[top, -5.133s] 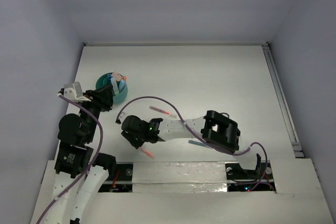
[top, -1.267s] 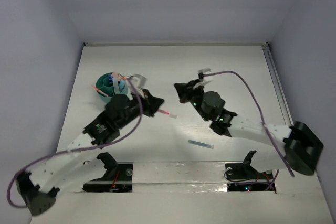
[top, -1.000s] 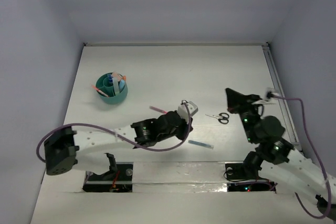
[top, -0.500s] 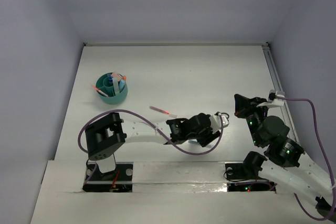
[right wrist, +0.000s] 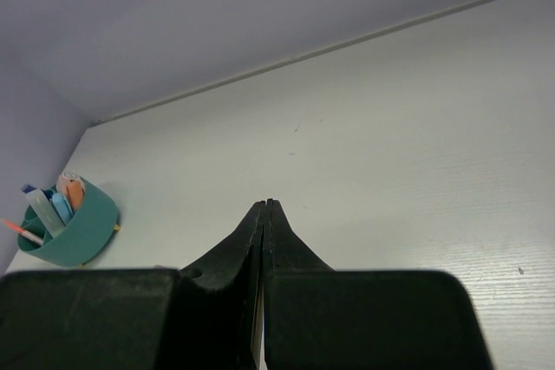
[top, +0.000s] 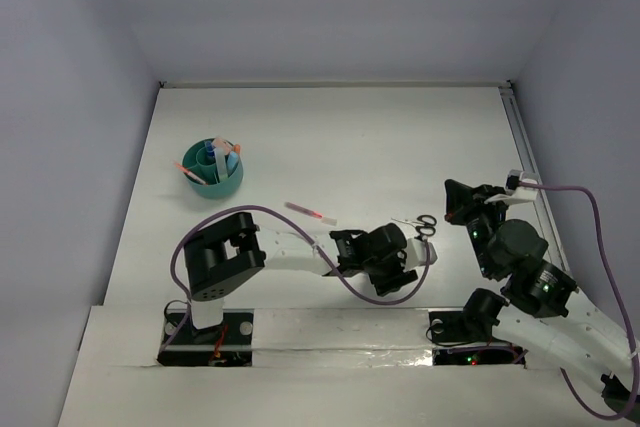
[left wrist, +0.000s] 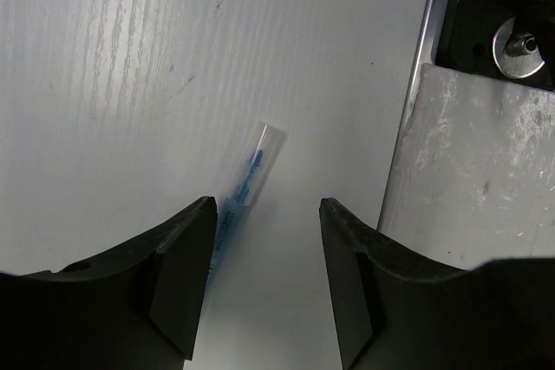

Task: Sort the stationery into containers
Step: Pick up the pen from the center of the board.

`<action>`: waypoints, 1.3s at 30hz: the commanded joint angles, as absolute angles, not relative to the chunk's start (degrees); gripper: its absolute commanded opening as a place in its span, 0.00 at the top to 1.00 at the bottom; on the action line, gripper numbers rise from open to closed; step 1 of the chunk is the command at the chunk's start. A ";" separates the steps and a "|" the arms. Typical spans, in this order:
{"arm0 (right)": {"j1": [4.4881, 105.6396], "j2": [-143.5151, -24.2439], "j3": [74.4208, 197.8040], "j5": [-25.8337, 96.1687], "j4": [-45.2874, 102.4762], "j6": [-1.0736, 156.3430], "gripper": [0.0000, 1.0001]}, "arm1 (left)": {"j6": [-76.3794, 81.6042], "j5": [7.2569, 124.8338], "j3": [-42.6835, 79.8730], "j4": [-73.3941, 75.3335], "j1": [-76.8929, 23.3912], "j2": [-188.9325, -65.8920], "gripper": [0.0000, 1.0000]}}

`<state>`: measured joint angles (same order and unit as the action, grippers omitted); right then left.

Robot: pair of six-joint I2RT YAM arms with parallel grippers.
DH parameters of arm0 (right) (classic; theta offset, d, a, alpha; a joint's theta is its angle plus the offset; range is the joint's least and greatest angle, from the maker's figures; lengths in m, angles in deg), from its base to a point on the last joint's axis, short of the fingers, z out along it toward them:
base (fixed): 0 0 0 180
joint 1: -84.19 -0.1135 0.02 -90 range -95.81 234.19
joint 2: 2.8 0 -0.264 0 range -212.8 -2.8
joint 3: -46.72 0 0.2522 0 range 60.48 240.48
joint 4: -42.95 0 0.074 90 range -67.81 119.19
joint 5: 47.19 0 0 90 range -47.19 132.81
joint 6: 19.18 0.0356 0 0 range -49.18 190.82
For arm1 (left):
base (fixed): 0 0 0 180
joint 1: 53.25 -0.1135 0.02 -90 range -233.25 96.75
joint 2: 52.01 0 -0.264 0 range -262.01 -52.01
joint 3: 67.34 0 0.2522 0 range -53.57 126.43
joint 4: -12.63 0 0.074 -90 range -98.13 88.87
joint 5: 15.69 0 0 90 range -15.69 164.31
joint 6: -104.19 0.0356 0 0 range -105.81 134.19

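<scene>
- The left gripper (left wrist: 264,205) hangs with its fingers spread over the blue pen (left wrist: 247,181), which lies flat on the table (top: 400,137) near the front edge, just beside the metal plate (left wrist: 468,171)
- The pen sits off-centre in the gap, with its lower end close to the finger on the left of the wrist view, and it runs slightly askew to the jaws
- To grip well, I would shift the gripper a little toward that side, turn the wrist so the fingers cross the barrel squarely, drop until the tips almost meet the table, then close on the middle
- The right gripper (right wrist: 264,214) is pressed together and empty, parked at the right, near the scissors (top: 420,224)
- The teal pot (top: 212,169) stands far left with several pens in it, and the pink pen (top: 310,213) lies loose mid-table
- A second ago the left claw was shut and mid-table; half a second ago it was slightly further right; the blue pen, then plain in the top view, is now covered
</scene>
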<state>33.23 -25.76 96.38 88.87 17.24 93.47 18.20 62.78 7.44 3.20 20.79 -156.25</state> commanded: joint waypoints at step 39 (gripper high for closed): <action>33.30 -27.67 93.61 82.53 28.57 87.70 1.00 | 17.88 85.64 6.19 1.07 21.54 -167.49 1.00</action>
